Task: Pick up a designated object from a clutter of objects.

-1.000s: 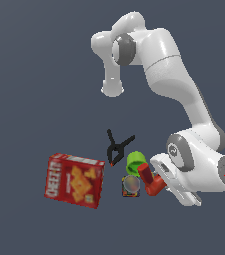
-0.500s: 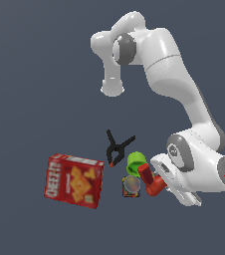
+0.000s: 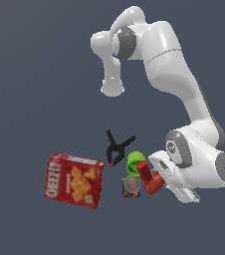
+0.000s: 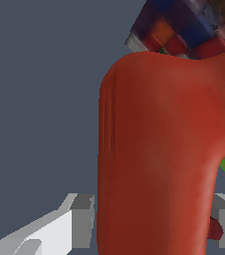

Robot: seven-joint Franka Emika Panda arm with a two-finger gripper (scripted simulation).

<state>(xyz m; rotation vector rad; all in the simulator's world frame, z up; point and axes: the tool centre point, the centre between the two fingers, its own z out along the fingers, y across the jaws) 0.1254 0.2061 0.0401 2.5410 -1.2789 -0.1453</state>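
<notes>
Both views show the hand (image 4: 152, 224): its fingers (image 4: 82, 221) sit on either side of the red L-shaped item (image 4: 159, 149), though actual contact cannot be told. The exterior view places that item (image 3: 149, 178) beside the green cup (image 3: 134, 163), can (image 3: 131, 186) and black clamp (image 3: 117, 148), with the cracker box (image 3: 73, 180) apart.

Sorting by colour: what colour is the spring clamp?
Black spring clamp, clearest in the exterior view.
</notes>
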